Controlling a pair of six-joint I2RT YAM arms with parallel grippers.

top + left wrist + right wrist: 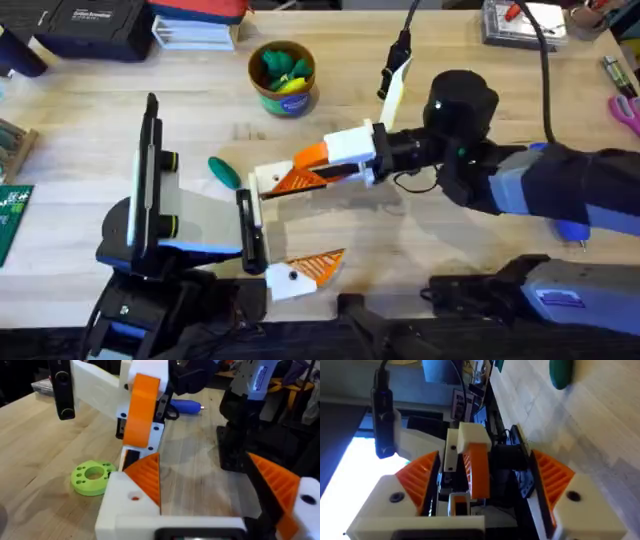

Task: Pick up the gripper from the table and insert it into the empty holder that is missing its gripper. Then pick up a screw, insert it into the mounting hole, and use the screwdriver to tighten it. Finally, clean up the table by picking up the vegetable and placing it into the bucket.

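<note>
Fingers of the right gripper (485,458) stand wide apart, their orange ribbed pads on either side of the orange gripper piece (478,472). Neither pad clearly touches it. The piece sits against the white holder (472,435), though the seam between them is hard to make out, and dark hardware hides its base.

The left gripper (200,462) is also spread wide and holds nothing, one white-backed finger on each side of the left wrist view. From overhead it lies low on the table (200,120), pointing toward the right arm, which reaches in from the right to meet it at the centre.

Just beside that meeting point, on the left arm's side, the dark green vegetable (224,172) lies on the wood, apart from both grippers. Farther back stands the bucket (284,80), with green and yellow items already inside.

The blue screwdriver (186,407) lies on the table beyond the right gripper in the left wrist view. In the overhead view the right arm covers most of it. A bright green disc (91,478) rests near the left fingers. Pink-handled scissors (626,110) are cut off at the overhead frame's right edge.
</note>
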